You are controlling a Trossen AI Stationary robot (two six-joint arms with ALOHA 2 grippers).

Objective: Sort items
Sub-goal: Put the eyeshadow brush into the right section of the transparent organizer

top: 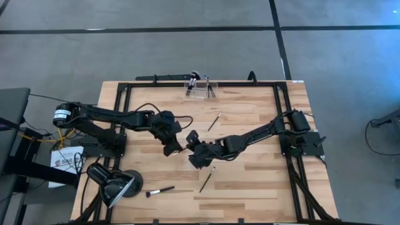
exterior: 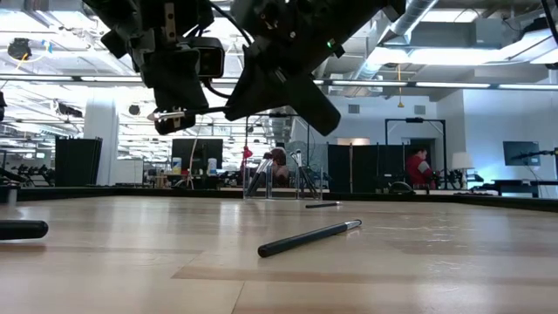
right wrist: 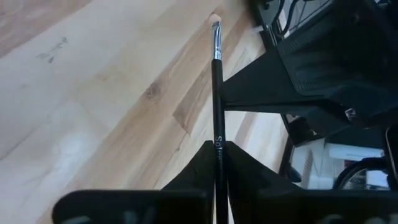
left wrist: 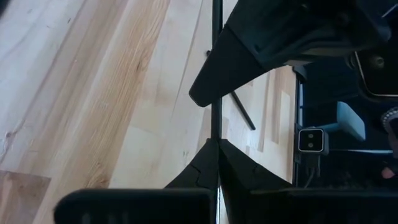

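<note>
A slim black makeup brush (right wrist: 216, 68) with a silver ferrule and a small bristle tip (right wrist: 215, 26) is held above the middle of the table, between both grippers. My left gripper (top: 177, 145) and my right gripper (top: 190, 145) stand close together, and each is shut on this brush. In the low view the ferrule end (exterior: 168, 114) sticks out beside my left gripper. Other brushes lie flat on the table: one toward the far side (top: 214, 121), one near the middle (top: 207, 179), and one near the front left (top: 160, 190). My left gripper pinches the brush's handle (left wrist: 216, 127) between its two fingers, which lie across the handle. This is on the ferrule side of the other gripper's hold. The brush is lifted clear of the table. My right gripper pinches the handle (right wrist: 217, 134) between its two fingers, across the handle and farther from the bristles. The ferrule and bristle tip reach out past the fingers. The left gripper's finger (right wrist: 249, 93) meets the handle a short way along.
A clear holder (top: 200, 87) with several brushes standing in it is at the table's far edge. A black desk lamp (top: 115, 184) lies at the near left corner. A black frame (top: 281, 112) runs around the table. Bare wood shows at the near right.
</note>
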